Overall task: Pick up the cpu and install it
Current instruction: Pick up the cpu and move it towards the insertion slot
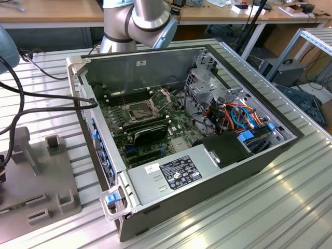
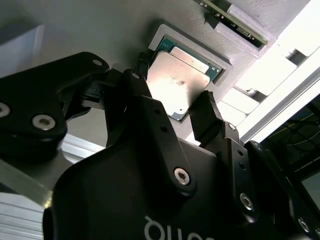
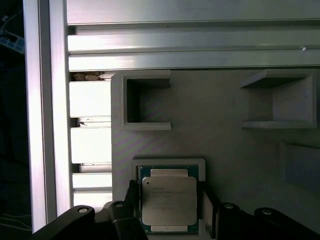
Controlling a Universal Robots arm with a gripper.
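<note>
We log gripper (image 2: 175,86) spread wide, fingers (image 2: 206,112) flanking cpu (image 2: 182,80) seated flat in grey fixture (image 1: 57,181). In the exterior view the fixture sits at 8 o'clock from computer case (image 1: 155,62).

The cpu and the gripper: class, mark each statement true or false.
1. The cpu lies in a recess of the grey holder. True.
2. The gripper is open, its fingers standing on either side of the cpu. True.
3. The cpu sits in the motherboard socket. False: it lies in the holder, outside the computer case.
4. In the exterior view the computer case is closed. False: its side is open and the motherboard shows.
</note>
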